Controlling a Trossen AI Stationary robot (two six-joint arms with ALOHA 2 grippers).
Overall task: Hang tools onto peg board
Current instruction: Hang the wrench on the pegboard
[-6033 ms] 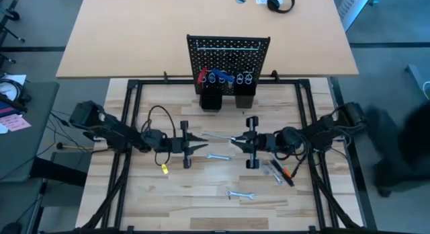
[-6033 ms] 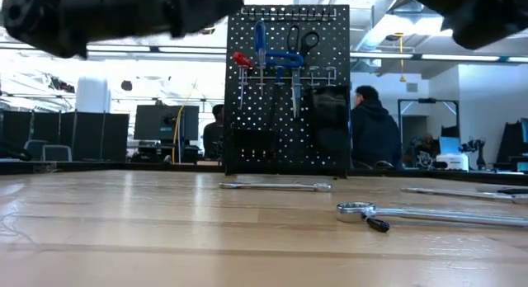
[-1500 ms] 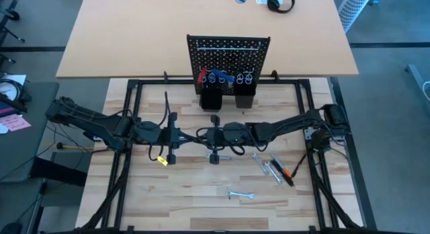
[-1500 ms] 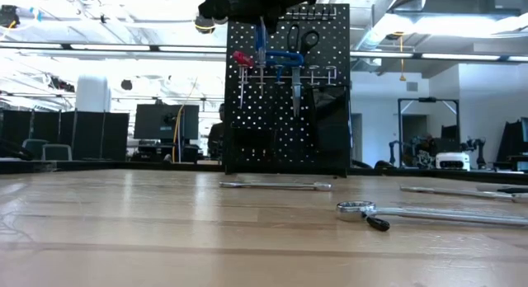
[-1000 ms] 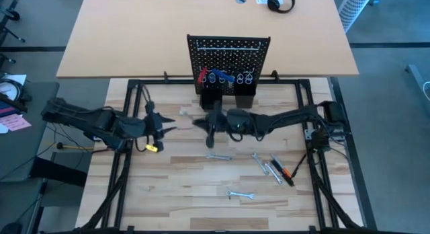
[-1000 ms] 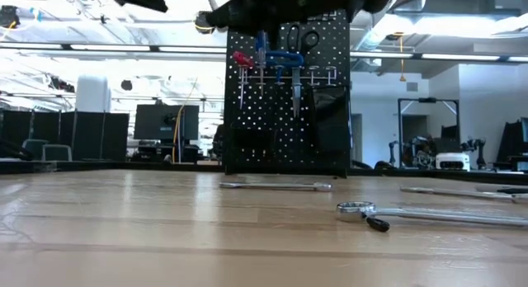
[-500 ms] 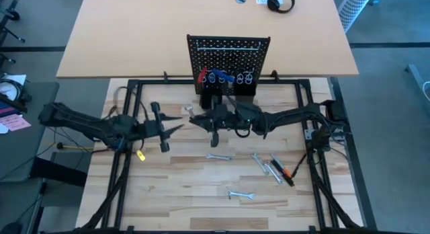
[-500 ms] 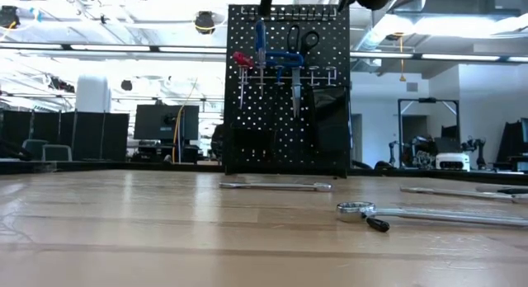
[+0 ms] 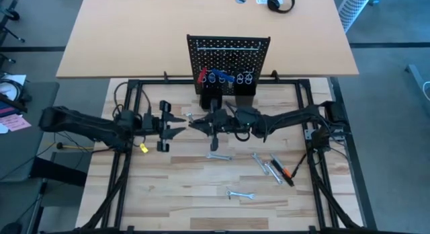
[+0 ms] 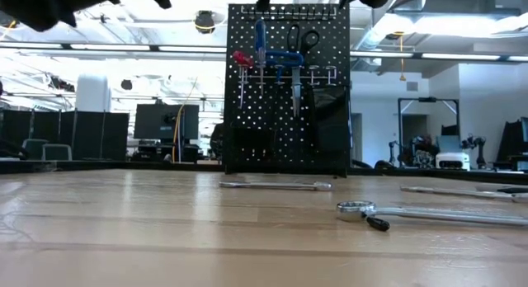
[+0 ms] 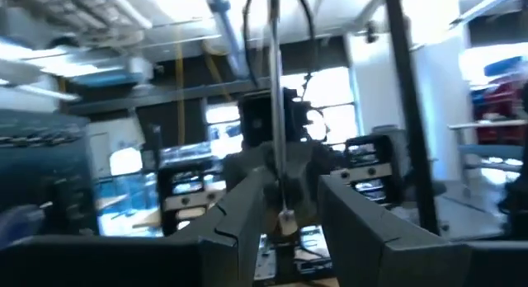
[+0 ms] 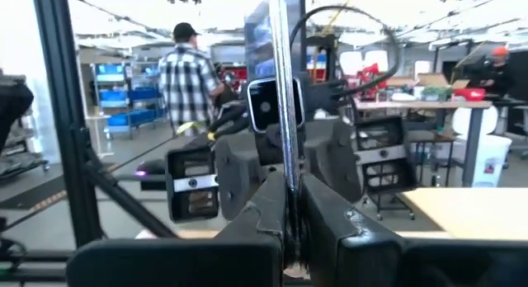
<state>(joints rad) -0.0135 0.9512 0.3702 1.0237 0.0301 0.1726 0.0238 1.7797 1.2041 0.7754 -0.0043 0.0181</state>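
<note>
A: We're in front of the upright black perforated peg board (image 9: 228, 56), both arms raised. Our right gripper (image 12: 290, 206) is pressed together on a long silver wrench (image 12: 285, 89), held upright.

B: And our left gripper (image 11: 280, 206) faces it just beside, fingers part open just short of that same wrench.

A: More silver wrenches (image 10: 276, 185) lie on the wooden table (image 10: 165, 229) nearer us than the board.

B: We reckon the ring end should meet a free silver hook (image 10: 318, 72) squarely; keep it vertical, approach slowly.
</note>
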